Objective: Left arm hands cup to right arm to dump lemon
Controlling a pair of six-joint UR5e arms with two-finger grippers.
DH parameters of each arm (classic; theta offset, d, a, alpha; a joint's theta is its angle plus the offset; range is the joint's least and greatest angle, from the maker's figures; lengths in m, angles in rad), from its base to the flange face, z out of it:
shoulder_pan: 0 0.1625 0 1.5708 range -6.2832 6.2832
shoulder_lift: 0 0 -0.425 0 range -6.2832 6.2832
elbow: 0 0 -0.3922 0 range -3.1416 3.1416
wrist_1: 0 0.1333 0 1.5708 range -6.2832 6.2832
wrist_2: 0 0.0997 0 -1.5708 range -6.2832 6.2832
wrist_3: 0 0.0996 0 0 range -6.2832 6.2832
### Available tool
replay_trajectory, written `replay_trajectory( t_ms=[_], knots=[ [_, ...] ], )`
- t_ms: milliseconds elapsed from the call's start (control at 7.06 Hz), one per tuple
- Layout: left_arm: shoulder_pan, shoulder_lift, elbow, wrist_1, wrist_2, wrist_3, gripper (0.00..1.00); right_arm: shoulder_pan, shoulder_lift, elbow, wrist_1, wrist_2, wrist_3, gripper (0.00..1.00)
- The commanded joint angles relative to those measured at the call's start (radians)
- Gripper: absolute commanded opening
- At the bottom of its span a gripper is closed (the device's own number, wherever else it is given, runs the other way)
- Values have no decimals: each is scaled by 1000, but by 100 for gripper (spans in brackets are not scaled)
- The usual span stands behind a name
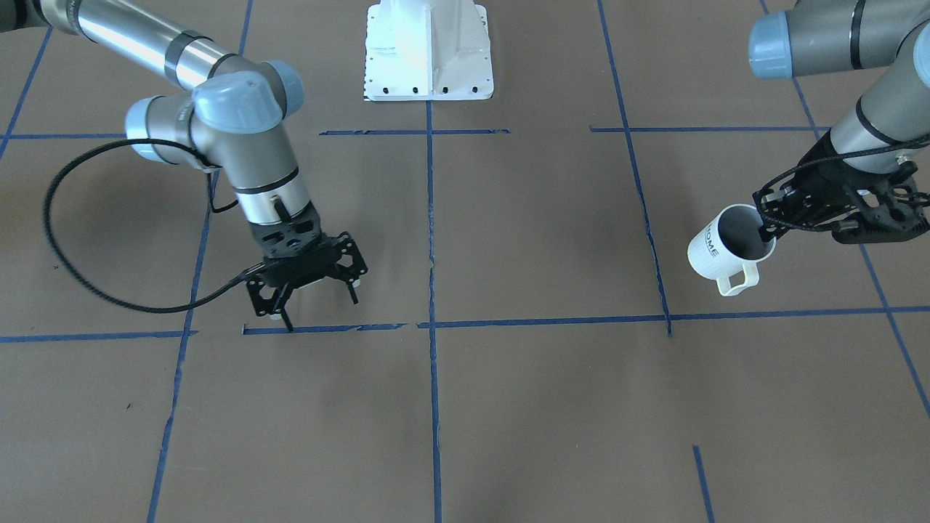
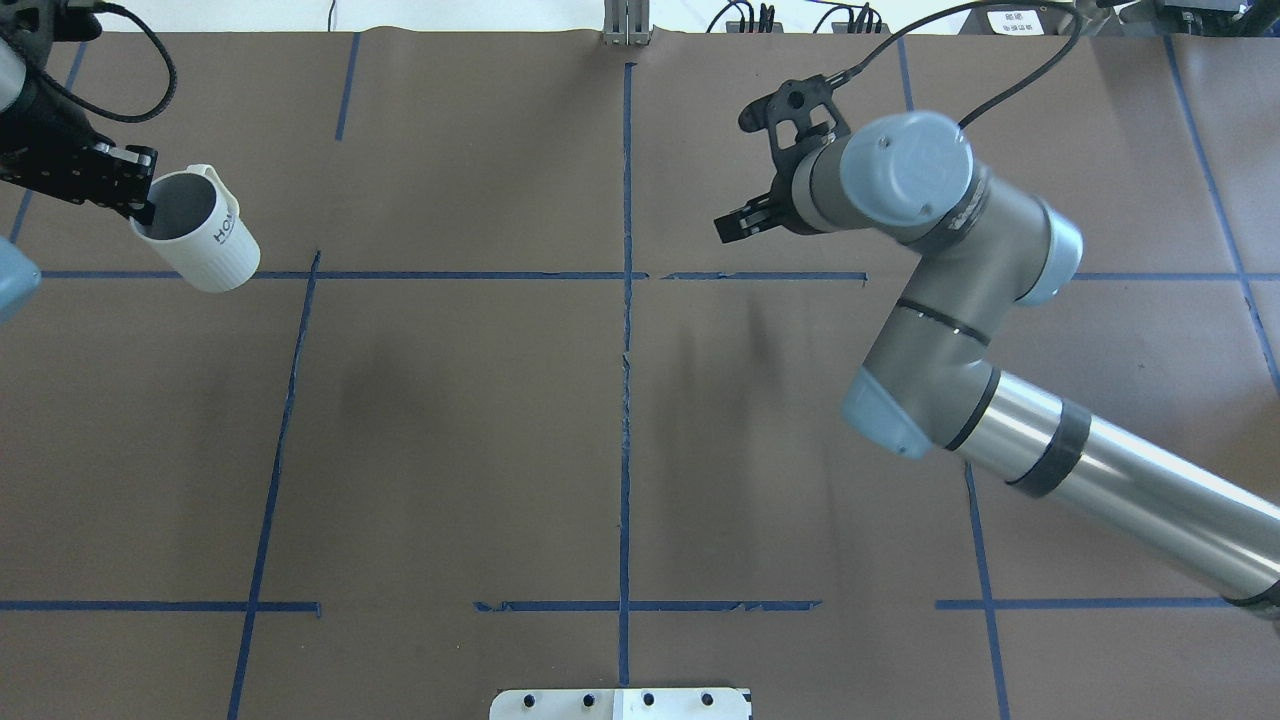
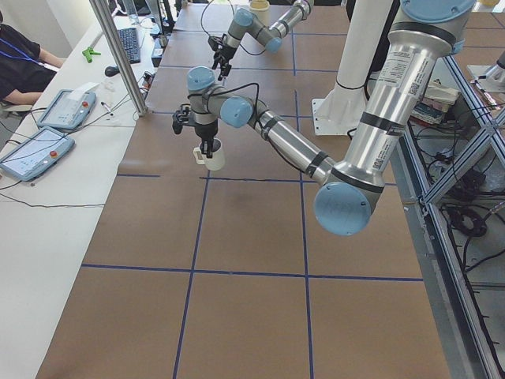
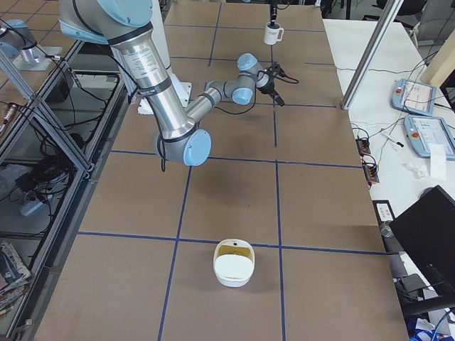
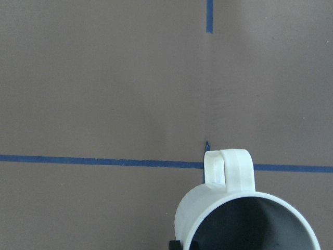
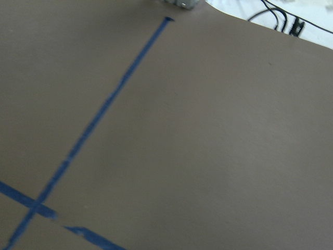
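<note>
The white cup [image 1: 729,249] with "HOME" lettering hangs tilted from my left gripper [image 1: 765,226]. The gripper is shut on the cup's rim, one finger inside and one outside. The cup also shows at the far left of the overhead view [image 2: 200,238], in the exterior left view [image 3: 213,159], and from above in the left wrist view [image 5: 244,219], its handle pointing away. Its inside looks dark grey, and no lemon shows. My right gripper [image 1: 320,309] is open and empty, low over the table and far from the cup; it also shows in the overhead view [image 2: 742,170].
The white robot base [image 1: 429,51] stands at the table's middle edge. A white bowl-like container [image 4: 233,264] with yellowish inside sits near the table's end on my right. Blue tape lines cross the brown table. Teach pendants [image 3: 35,150] lie on a side bench.
</note>
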Motion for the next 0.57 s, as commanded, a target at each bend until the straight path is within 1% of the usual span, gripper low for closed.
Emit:
replay_trajectory(
  t_ms=[0, 142, 283, 425],
  knots=[
    [-2, 175, -85, -10, -1, 149, 0, 209, -64, 6, -138, 316, -133, 100],
    [-2, 237, -92, -60, -2, 142, 0, 324, -116, 8, -161, 408, -270, 100],
    [-1, 289, -79, -140, -4, 129, 0, 421, -177, 6, -170, 479, -436, 100],
    [1, 302, -73, -166, -2, 60, 0, 520, -219, -2, -192, 551, -581, 100]
  ],
)
